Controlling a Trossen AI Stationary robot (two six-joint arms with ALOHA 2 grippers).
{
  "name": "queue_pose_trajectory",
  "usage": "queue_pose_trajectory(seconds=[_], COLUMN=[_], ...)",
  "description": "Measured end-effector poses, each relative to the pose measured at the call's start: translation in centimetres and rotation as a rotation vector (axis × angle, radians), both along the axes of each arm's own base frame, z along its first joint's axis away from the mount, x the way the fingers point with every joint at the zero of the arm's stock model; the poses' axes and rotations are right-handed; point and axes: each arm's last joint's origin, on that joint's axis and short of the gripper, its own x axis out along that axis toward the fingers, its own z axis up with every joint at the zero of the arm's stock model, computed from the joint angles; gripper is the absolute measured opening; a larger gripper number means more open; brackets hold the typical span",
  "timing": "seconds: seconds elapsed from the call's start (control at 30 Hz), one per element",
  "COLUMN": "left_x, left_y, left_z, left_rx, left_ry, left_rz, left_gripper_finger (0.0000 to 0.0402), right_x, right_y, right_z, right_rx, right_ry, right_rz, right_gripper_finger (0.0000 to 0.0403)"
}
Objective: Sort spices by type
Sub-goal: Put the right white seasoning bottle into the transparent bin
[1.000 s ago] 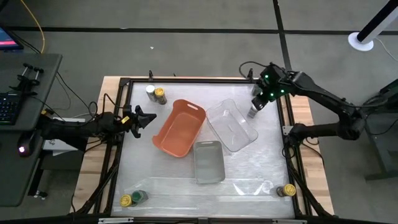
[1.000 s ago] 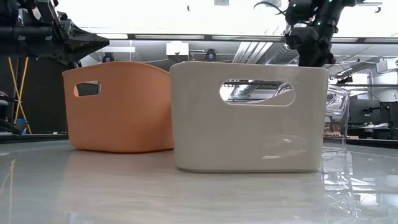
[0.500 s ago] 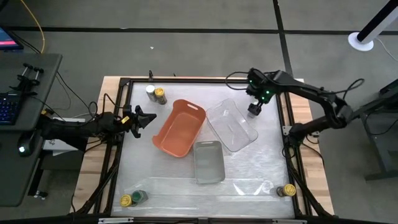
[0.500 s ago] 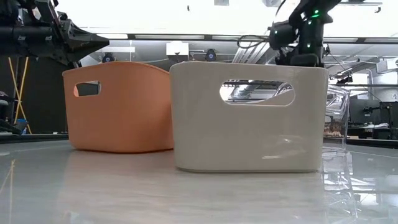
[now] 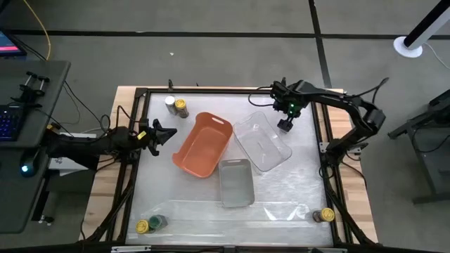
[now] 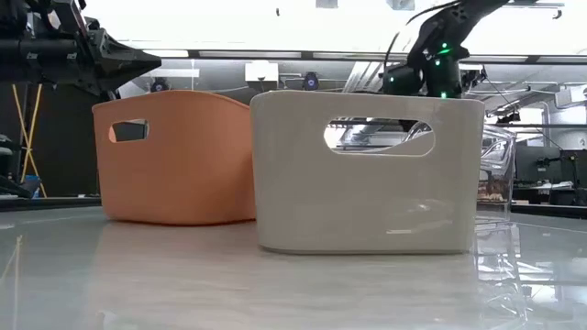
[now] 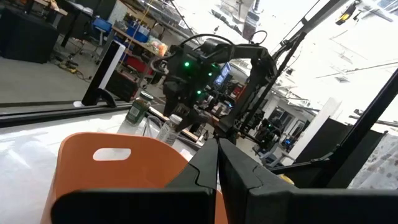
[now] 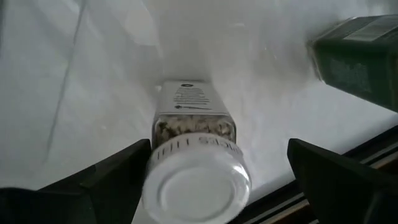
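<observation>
A spice jar with a white lid (image 8: 194, 180) stands on the table by the far right side of the clear tray (image 5: 261, 144). My right gripper (image 8: 219, 146) hangs above it, open, pointing down, with one finger on either side of the lid and a clear gap to only one. A second jar with a green label (image 8: 354, 56) stands just beyond it. In the high view my right gripper (image 5: 285, 119) covers most of the jar. My left gripper (image 5: 165, 133) is shut and hovers off the table, left of the orange tray (image 5: 204, 144).
A grey tray (image 5: 236, 184) sits near the middle, touching the orange and clear trays. Two jars (image 5: 176, 107) stand at the far left, two (image 5: 149, 224) at the near left, and one (image 5: 325, 216) at the near right. A black frame (image 5: 327, 140) rims the table.
My right gripper has come down closer to the table, while its arm has swung in over the far right corner. The white-lidded jar below it has stayed where it was.
</observation>
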Motion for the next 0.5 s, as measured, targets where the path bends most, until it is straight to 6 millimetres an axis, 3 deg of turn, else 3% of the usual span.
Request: queue_pose_trajectory(seconds=[0.23, 0.37, 0.5], left_x=[0.0, 0.0, 0.0], left_y=[0.0, 0.0, 0.0], left_z=[0.0, 0.0, 0.0], left_rx=[0.0, 0.0, 0.0], left_ry=[0.0, 0.0, 0.0], left_rz=[0.0, 0.0, 0.0], left_gripper_finger=[0.0001, 0.0001, 0.0001], right_x=[0.5, 0.5, 0.0], right_y=[-0.4, -0.4, -0.1], right_z=[-1.4, -1.6, -1.2], right_rx=[0.025, 0.029, 0.026], right_ry=[0.044, 0.055, 0.102], right_rz=[-0.052, -0.06, -0.044], right_gripper_finger=[0.0351, 0.0305, 0.0232])
